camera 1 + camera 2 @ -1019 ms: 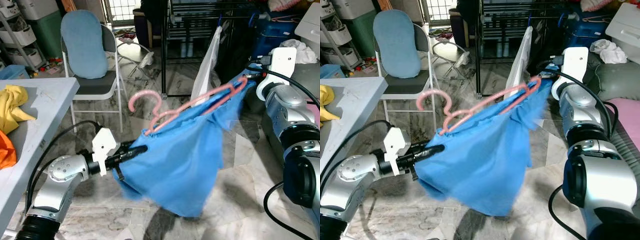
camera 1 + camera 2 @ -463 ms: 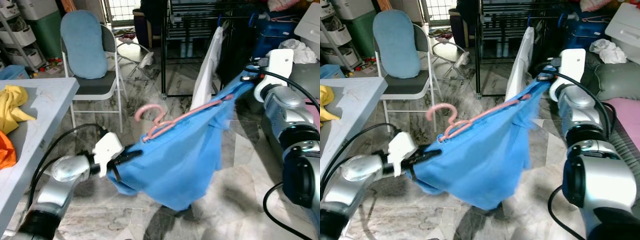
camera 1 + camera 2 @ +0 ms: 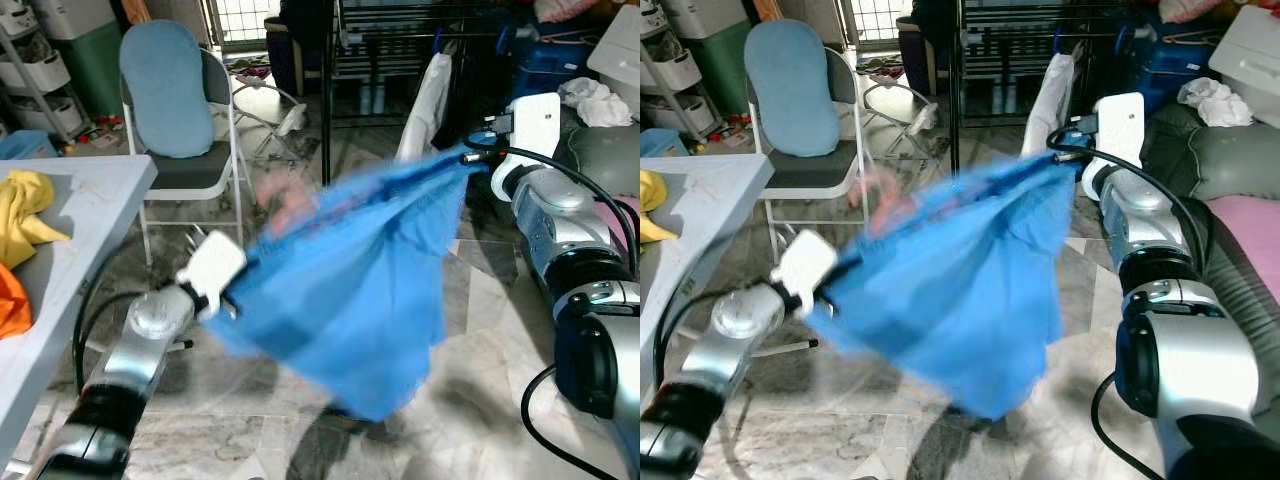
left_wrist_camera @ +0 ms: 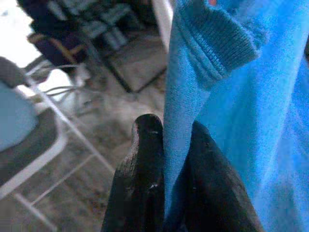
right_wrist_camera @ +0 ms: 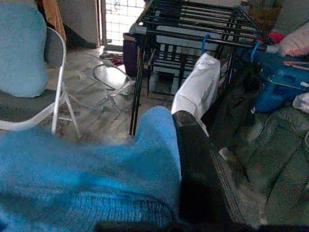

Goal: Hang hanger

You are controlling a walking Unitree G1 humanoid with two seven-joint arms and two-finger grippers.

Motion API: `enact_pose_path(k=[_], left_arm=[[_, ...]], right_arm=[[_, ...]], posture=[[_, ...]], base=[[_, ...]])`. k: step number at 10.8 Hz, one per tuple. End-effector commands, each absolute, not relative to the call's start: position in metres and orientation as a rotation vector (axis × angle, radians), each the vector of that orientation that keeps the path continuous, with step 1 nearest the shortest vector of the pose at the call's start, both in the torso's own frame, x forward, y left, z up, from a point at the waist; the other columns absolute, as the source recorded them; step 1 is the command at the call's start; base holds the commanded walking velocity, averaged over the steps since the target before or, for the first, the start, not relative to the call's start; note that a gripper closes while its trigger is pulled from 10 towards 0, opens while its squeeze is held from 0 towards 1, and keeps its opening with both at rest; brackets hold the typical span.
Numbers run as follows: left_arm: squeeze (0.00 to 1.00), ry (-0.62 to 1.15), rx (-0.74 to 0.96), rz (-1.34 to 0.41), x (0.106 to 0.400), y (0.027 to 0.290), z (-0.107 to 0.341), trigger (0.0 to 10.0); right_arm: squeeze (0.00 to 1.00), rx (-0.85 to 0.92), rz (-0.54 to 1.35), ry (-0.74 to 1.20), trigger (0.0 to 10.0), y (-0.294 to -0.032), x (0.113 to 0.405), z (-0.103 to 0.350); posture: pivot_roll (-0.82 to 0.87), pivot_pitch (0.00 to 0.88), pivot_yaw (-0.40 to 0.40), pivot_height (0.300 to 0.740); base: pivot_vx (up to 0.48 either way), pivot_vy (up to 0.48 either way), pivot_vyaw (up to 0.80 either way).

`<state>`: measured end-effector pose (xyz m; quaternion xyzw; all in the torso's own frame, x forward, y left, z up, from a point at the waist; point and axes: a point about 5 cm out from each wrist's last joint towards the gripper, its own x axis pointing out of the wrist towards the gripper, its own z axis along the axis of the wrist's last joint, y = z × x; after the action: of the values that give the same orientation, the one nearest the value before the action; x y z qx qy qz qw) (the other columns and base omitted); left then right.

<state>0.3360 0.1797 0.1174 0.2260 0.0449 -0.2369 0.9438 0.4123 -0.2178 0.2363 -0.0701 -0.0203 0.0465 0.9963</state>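
The left gripper (image 4: 166, 159) has its two black fingers pinched tight on a ribbed hem of the blue garment (image 3: 350, 290), the cloth running up between them in the left wrist view. The right gripper (image 5: 176, 145) is likewise clamped on the far corner of the same garment, the blue cloth bunched against its black finger (image 5: 198, 169). Between the two arms the garment is stretched out in the air over the marble floor (image 3: 480, 330), its body hanging down in a blurred sag. The pink hanger (image 3: 285, 205) shows as a faint smear at the garment's upper edge, near the left arm's end; its shape cannot be made out. Behind stands a black drying rack (image 3: 400, 40) with a white garment (image 3: 425, 110) hanging on it by a blue hanger. A folding chair with a blue cushion (image 3: 165, 90) stands beside a grey table (image 3: 90, 210) bearing a yellow cloth (image 3: 25, 215) and an orange cloth (image 3: 10, 300).
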Motion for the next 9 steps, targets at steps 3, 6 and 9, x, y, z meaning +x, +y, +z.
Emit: enact_pose_path(k=[3, 6, 9], left_arm=[[0.00, 0.144, 0.351, -0.225, 0.344, 0.202, 0.112, 0.0], [0.00, 0.123, 0.217, -0.199, 0.353, 0.179, 0.118, 0.0], [0.00, 0.093, 0.173, -0.232, 0.359, 0.159, 0.127, 0.0]], right_arm=[[0.00, -0.117, 0.132, -0.096, 0.0, -0.202, 0.414, 0.244], [0.00, -0.079, 0.285, -0.010, 0.0, -0.158, 0.405, 0.199], [0.00, -0.045, 0.456, 0.093, 0.0, -0.115, 0.383, 0.154]], posture=[[0.00, 0.018, 0.008, 0.740], [0.00, 0.015, 0.011, 0.740], [-0.01, 0.016, 0.016, 0.740]], base=[[0.000, 0.000, 0.00], [0.000, 0.000, 0.00], [0.000, 0.000, 0.00]])
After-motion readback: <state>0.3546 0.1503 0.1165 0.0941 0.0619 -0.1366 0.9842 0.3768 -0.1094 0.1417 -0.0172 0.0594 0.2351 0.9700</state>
